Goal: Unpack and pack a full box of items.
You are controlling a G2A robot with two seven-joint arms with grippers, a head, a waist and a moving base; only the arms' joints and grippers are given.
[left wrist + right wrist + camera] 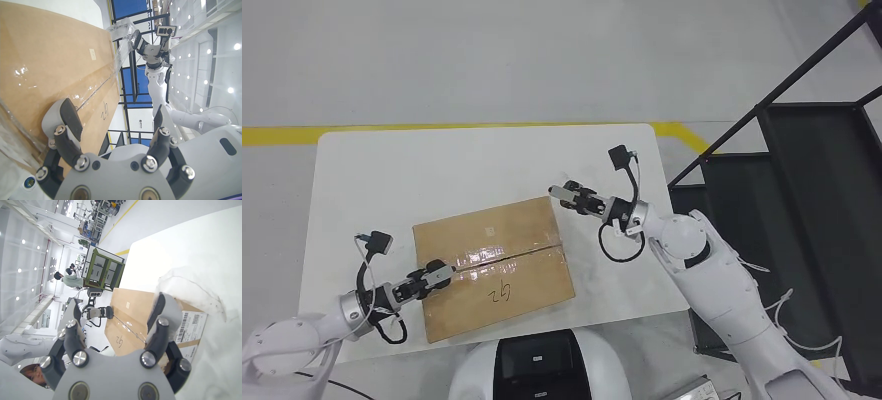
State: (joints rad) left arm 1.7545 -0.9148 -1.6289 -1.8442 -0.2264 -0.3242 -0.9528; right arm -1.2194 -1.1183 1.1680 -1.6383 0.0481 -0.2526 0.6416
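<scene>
Left gripper (113, 108) is spread wide. 1 pad (70, 115) lies flat on top of the box (47, 56) at the seam end and the other finger hangs in air above the box, so it's pinning, not gripping. In the top view that's the box's 8 o'clock edge.

Right gripper (117, 302) is at the box's 2 o'clock corner, fingers also spread. A crumpled strip of clear tape (189, 285) clings to 1 finger rather than being pinched between both. In the left wrist view the strip rises from the far end of the seam up to that gripper. The far end is lifted, and the rest lies glossy along the seam toward the left pad.

Box is at the centre of the white counter (362, 180), slightly rotated, both top flaps shut, with a shipping label (189, 325) on its 3 o'clock side.

Step, my read: unpack phase, very start — stripping the seal. Nothing is out of the box.

Next move calls for:
- Right gripper to close on the tape properly, since adhesion alone looks unreliable.
- A low pull along the seam toward 8 o'clock while the left gripper holds the box down.
- Left pad to move first. It sits on the tape line, so it likely has to shift off the seam before the peel reaches it.
- Then the flaps.
</scene>
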